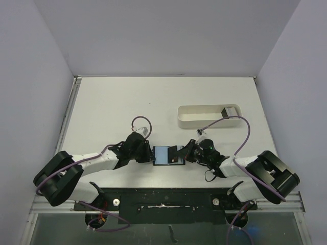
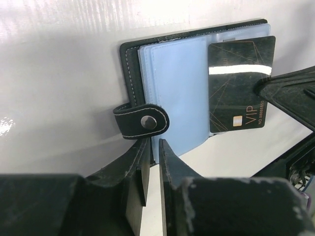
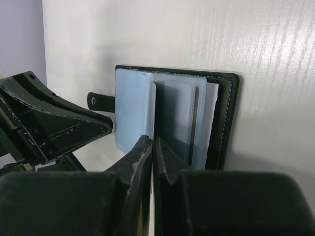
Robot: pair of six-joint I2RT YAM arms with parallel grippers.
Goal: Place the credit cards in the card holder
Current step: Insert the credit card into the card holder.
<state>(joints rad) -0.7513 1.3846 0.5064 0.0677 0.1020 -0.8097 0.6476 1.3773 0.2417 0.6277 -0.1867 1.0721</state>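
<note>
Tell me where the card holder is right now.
Top view: the card holder lies open at the table's near centre, between the left arm and right arm.

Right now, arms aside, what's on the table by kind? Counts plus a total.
card holder: 1, lying open
black VIP card: 1, at the holder
white tray: 1
grey piece in the tray: 1, too small to tell if it is a single card or a stack
Total: 4

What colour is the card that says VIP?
The card is black with thin gold lines and letters, clearest in the left wrist view.
</note>
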